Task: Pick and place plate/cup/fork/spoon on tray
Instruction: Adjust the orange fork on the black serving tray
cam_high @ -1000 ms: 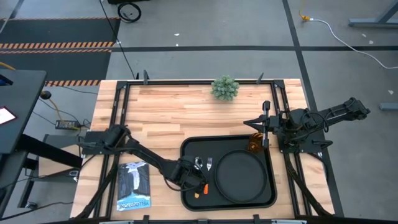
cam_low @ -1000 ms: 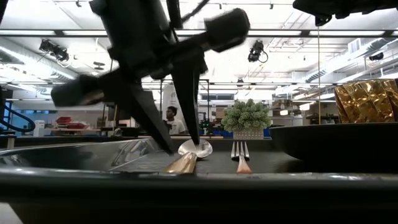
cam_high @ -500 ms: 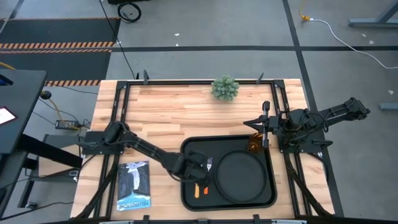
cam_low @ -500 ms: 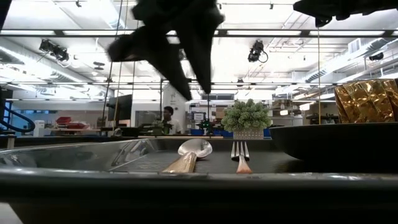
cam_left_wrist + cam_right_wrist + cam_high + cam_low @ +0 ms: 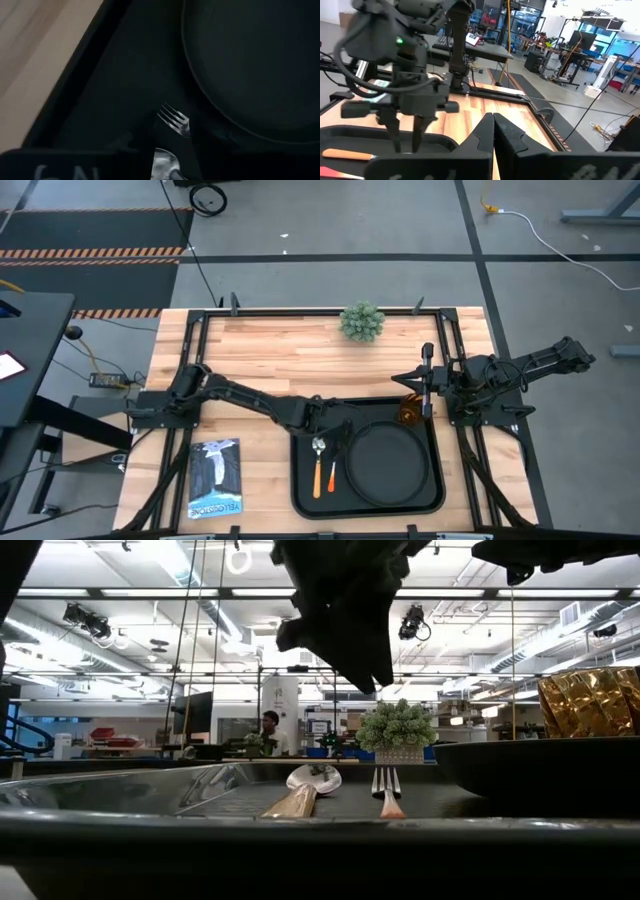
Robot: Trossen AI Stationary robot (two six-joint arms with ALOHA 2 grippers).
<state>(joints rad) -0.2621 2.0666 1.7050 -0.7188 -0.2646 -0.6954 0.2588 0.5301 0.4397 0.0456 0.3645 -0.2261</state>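
Note:
The black tray [image 5: 303, 502] lies on the near right part of the table. On it are the round black plate [image 5: 386, 464], the spoon [image 5: 318, 467] with an orange handle, and the fork [image 5: 333, 467] beside it. The amber cup [image 5: 408, 414] stands in the tray's far right corner. My left gripper [image 5: 340, 428] hangs open and empty above the tray's far left part, over the fork's tines [image 5: 175, 120] and the spoon's bowl [image 5: 164, 162]. My right gripper [image 5: 426, 376] is shut and empty, just beyond the cup, above the table.
A green spiky plant ball [image 5: 362, 321] stands at the table's far edge. A printed booklet [image 5: 215, 478] lies near the front edge, left of the tray. Bare wood lies between the plant and the tray.
My left gripper has risen from around the spoon's handle and gone toward the far edge and the right, above the tray's far left part. The spoon stays lying on the tray next to the fork.

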